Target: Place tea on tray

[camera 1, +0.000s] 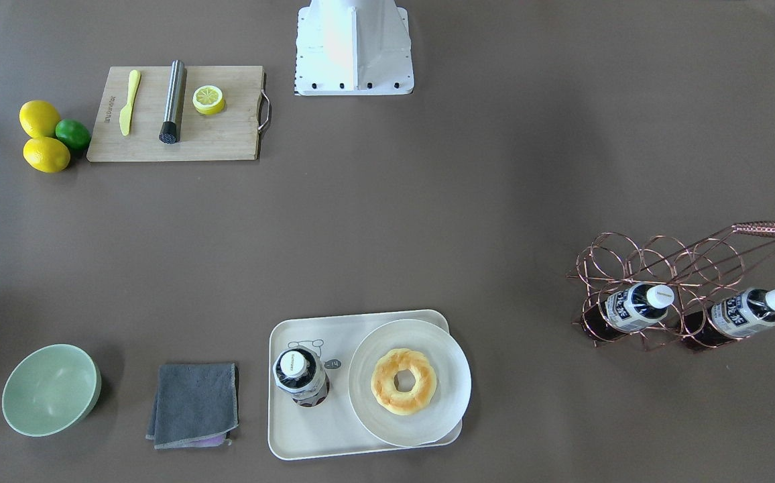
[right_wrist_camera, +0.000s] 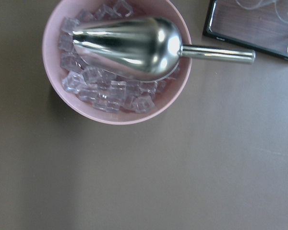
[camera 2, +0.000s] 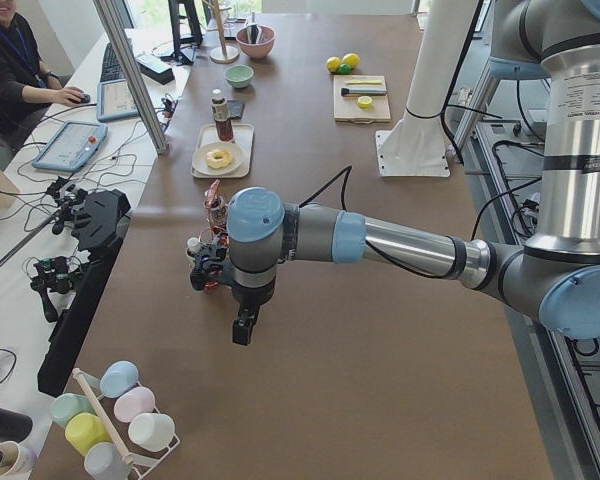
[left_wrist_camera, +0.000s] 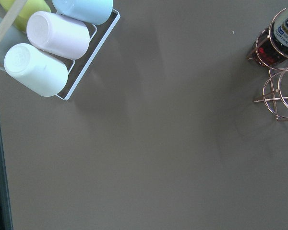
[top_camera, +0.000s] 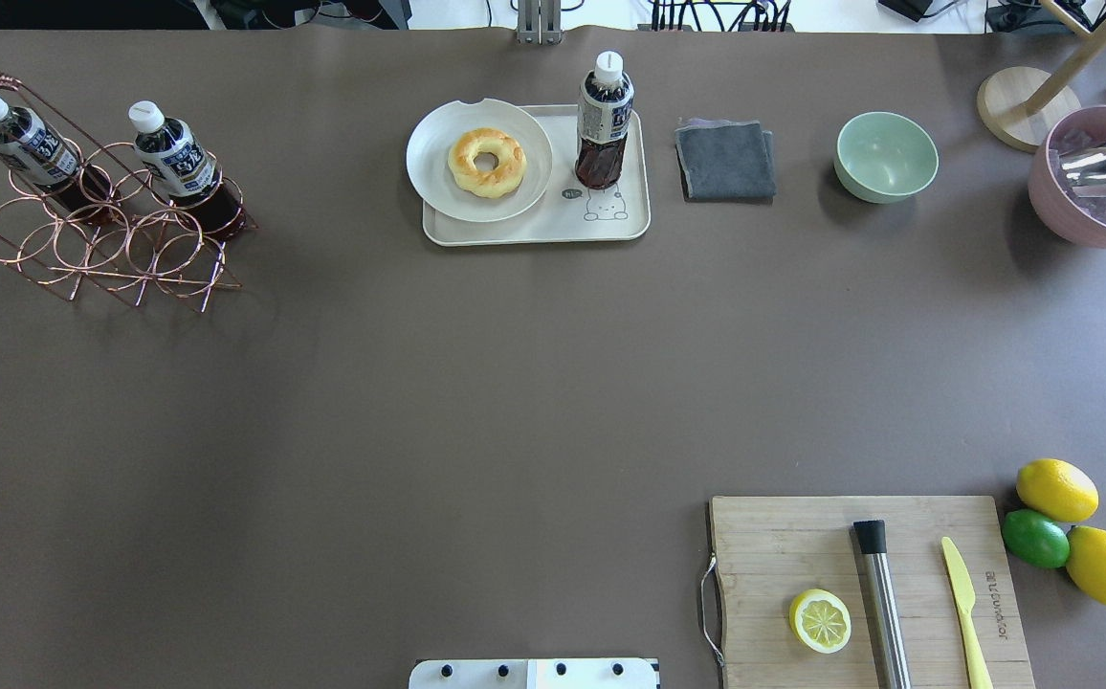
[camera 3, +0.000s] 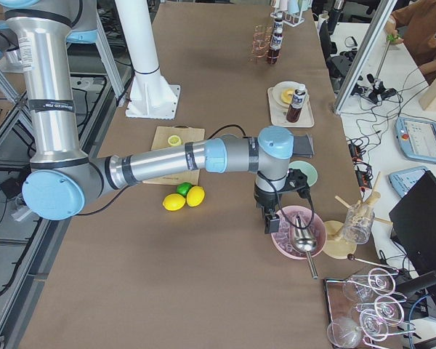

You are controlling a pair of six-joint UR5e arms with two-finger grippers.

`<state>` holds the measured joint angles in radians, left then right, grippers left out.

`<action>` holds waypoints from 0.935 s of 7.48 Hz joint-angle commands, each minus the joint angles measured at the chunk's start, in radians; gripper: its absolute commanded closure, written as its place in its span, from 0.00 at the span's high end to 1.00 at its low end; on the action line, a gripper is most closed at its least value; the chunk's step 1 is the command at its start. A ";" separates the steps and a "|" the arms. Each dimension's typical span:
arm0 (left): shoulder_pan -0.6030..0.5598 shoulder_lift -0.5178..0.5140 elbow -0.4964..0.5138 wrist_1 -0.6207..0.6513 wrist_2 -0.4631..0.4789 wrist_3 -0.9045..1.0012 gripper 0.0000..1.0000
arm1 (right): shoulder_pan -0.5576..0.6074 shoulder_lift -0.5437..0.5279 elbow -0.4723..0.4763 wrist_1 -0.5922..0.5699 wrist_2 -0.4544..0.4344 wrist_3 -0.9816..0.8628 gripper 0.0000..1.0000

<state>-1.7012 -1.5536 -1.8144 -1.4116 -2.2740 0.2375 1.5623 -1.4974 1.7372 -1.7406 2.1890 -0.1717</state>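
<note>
One tea bottle (camera 1: 300, 376) (top_camera: 603, 120) stands upright on the cream tray (camera 1: 334, 429) (top_camera: 630, 225), beside the bear drawing. Two more tea bottles (camera 1: 635, 305) (top_camera: 175, 153) lean in a copper wire rack (camera 1: 662, 261) (top_camera: 103, 249). Only the side views show the grippers. The left gripper (camera 2: 242, 325) hangs over the table near that rack, whose edge (left_wrist_camera: 278, 91) is in the left wrist view. The right gripper (camera 3: 271, 224) hangs by the pink ice bowl (camera 3: 298, 234) (right_wrist_camera: 116, 62). I cannot tell whether either gripper is open or shut.
A white plate with a doughnut (top_camera: 486, 161) shares the tray. A grey cloth (top_camera: 725, 161) and a green bowl (top_camera: 886, 156) lie beside it. The cutting board (top_camera: 869, 584) holds a lemon half, a steel tool and a knife, with lemons and a lime (top_camera: 1036, 538) beside it.
</note>
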 commanded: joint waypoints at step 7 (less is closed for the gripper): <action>0.012 0.023 0.092 -0.083 -0.028 -0.056 0.98 | 0.036 -0.053 -0.079 0.001 0.074 -0.003 1.00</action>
<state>-1.6997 -1.5284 -1.7121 -1.4954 -2.2812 0.2239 1.6007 -1.5539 1.6512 -1.7387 2.2554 -0.1904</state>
